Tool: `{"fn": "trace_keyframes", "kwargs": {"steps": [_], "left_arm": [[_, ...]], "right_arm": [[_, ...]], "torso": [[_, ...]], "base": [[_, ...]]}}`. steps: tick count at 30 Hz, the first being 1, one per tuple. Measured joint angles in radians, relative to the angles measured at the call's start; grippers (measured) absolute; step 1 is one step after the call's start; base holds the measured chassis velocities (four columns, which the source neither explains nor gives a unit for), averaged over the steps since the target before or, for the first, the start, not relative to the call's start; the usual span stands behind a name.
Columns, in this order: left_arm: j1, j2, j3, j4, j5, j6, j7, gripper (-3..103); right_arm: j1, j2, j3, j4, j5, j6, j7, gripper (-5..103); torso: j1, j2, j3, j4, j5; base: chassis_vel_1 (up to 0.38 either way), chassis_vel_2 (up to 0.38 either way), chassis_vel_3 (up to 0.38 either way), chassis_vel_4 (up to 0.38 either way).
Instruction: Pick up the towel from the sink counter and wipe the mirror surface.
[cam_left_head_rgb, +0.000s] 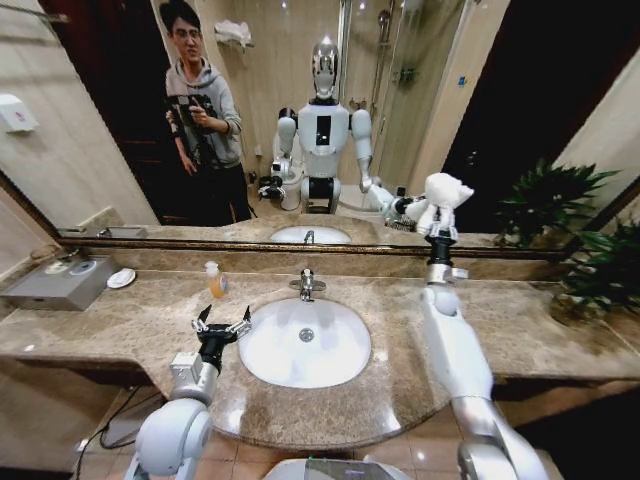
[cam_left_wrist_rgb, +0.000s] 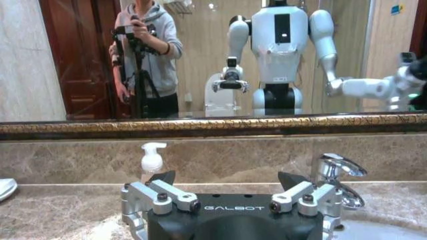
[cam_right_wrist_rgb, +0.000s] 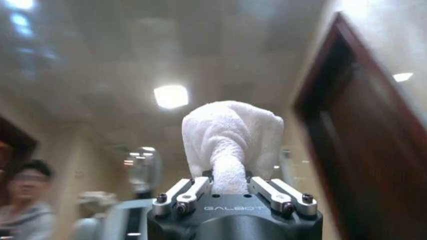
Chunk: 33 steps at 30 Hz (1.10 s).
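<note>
- Holding the towel (cam_left_head_rgb: 444, 190) up against the mirror (cam_left_head_rgb: 420, 110), I see my right end effector (cam_left_head_rgb: 441, 222) clamped on the bunched white cloth, its arm reaching over the worktop (cam_left_head_rgb: 530, 330).
- From the right wrist, the towel (cam_right_wrist_rgb: 230, 140) bulges out between the fingers (cam_right_wrist_rgb: 183, 192).
- My left end effector (cam_left_head_rgb: 221, 325) hovers with fingers spread above the worktop, just beside the basin (cam_left_head_rgb: 305, 342), near the soap bottle (cam_left_head_rgb: 213, 281) and faucet (cam_left_head_rgb: 307, 284).
</note>
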Motion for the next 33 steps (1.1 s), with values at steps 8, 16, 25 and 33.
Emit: {"fn": "trace_keyframes", "kwargs": {"steps": [8, 16, 25, 33], "left_arm": [[0.0, 0.0, 0.0, 0.0, 0.0, 0.0, 0.0, 100], [0.0, 0.0, 0.0, 0.0, 0.0, 0.0, 0.0, 100], [0.0, 0.0, 0.0, 0.0, 0.0, 0.0, 0.0, 100], [0.0, 0.0, 0.0, 0.0, 0.0, 0.0, 0.0, 100]], "right_arm": [[-0.019, 0.097, -0.076, 0.016, -0.095, 0.005, -0.016, 17], [-0.029, -0.014, 0.017, 0.012, 0.015, 0.011, 0.003, 17], [-0.033, -0.109, 0.091, 0.01, 0.105, 0.009, 0.022, 17], [-0.08, 0.047, -0.003, 0.035, -0.026, 0.023, -0.019, 17]], "torso": [[0.0, 0.0, 0.0, 0.001, 0.0001], [0.0, 0.0, 0.0, 0.0001, 0.0005], [0.0, 0.0, 0.0, 0.0, 0.0004], [0.0, 0.0, 0.0, 0.0008, 0.0]], "base": [[0.0, 0.0, 0.0, 0.0], [0.0, 0.0, 0.0, 0.0], [0.0, 0.0, 0.0, 0.0], [0.0, 0.0, 0.0, 0.0]]}}
